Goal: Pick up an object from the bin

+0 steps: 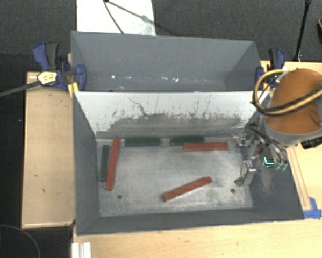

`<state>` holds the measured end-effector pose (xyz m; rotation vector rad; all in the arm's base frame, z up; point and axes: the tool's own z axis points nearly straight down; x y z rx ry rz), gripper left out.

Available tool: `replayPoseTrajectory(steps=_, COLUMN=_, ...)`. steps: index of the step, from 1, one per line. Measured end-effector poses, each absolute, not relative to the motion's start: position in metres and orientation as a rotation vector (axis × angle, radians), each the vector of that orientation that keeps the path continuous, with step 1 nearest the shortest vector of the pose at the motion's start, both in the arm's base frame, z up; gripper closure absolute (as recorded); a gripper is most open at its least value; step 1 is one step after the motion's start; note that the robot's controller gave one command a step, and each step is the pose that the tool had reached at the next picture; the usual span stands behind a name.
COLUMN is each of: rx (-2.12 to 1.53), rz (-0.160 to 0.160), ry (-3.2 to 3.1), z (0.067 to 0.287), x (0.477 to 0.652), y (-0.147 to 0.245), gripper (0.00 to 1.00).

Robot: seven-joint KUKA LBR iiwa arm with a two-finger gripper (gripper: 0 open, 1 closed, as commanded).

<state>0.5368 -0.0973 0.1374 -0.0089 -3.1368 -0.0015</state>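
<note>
Grey bin (91, 144), scuffed floor, dark carpet around. Gripper (244, 175) low by right wall; open or closed, can't tell. Flat red stick (205, 147) just left, far side, apart. Slanted red stick (186, 189) near centre.

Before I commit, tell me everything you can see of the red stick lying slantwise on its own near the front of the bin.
The red stick is a long, thin, straight bar, reddish-brown and matt, perhaps wood or plastic. It lies flat on the bin floor, slanted, its left end nearer the front wall and its right end towards the gripper, which stands apart from it on the right. Nothing but the floor touches it; the other sticks lie clear of it.
</note>
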Motion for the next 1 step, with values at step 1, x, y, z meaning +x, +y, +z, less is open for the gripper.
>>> replayPoseTrajectory(steps=1, rx=-0.001, rz=-0.008, ry=-3.136, z=0.0663, x=0.5282, y=-0.026, gripper=0.0)
